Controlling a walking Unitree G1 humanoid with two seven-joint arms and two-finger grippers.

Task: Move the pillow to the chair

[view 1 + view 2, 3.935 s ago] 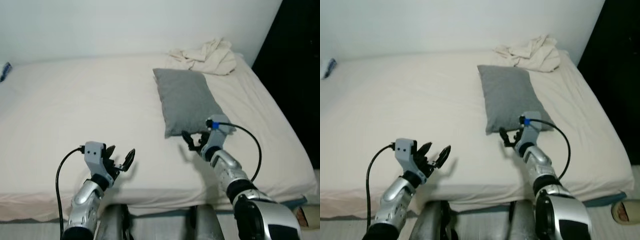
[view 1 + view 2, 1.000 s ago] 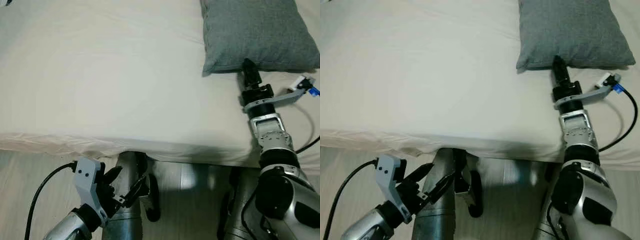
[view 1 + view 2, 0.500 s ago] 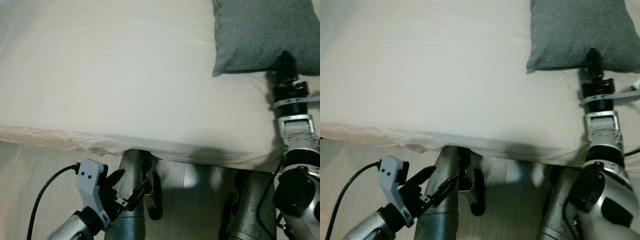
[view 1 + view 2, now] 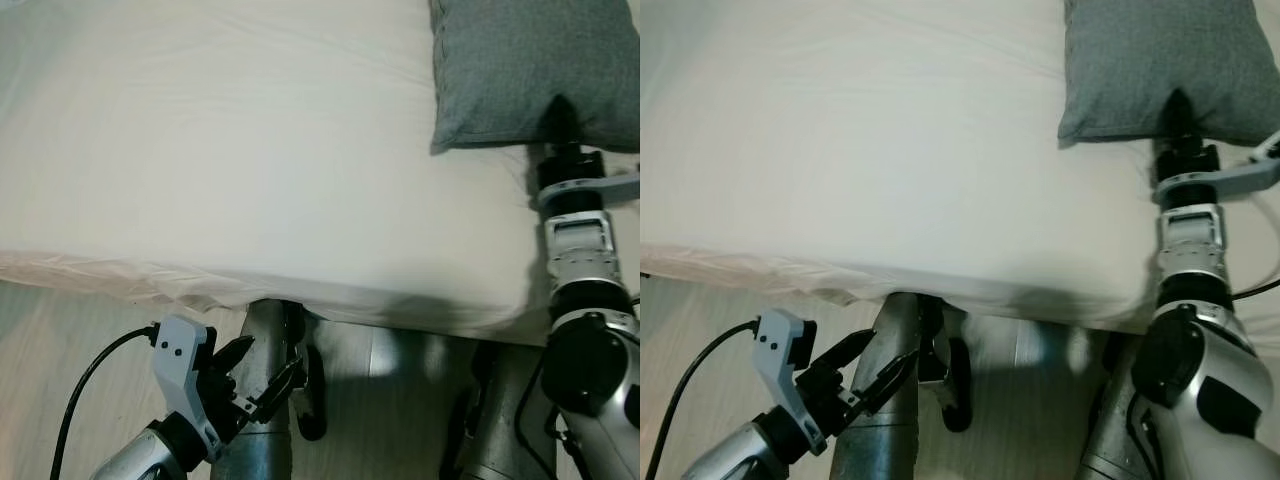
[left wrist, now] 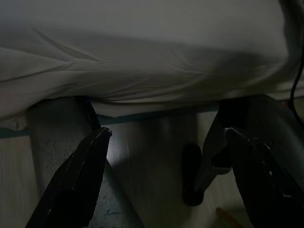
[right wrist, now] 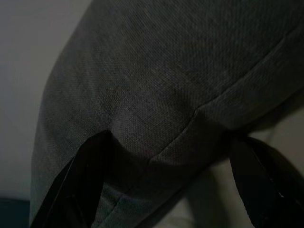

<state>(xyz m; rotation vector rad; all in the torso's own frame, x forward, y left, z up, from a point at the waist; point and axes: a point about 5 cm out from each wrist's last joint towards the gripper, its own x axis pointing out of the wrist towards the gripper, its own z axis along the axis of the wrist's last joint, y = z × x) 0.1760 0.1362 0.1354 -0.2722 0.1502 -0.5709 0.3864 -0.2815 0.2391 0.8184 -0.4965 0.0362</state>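
The grey pillow (image 4: 520, 60) lies on the cream bed (image 4: 250, 150) at the far right. My right gripper (image 4: 560, 112) reaches over the mattress to the pillow's near edge. In the right wrist view its two fingers (image 6: 85, 180) stand open on either side of that edge, with the pillow (image 6: 166, 71) bulging between them. My left gripper (image 4: 268, 365) hangs low, below the bed's front edge and over the floor. It is open and holds nothing, and the left wrist view has its spread fingers (image 5: 76, 175) pointing under the mattress.
The mattress's front edge (image 4: 330, 300) overhangs the pale wooden floor (image 4: 60, 360). My own grey legs (image 4: 262, 440) stand right against the bed. A dark shoe-like object (image 4: 312, 395) lies on the floor between them.
The head view has tilted down and shifted since the earliest frames. My left arm has dropped from the bed top to below its edge. My right gripper has pushed closer onto the pillow's near edge.
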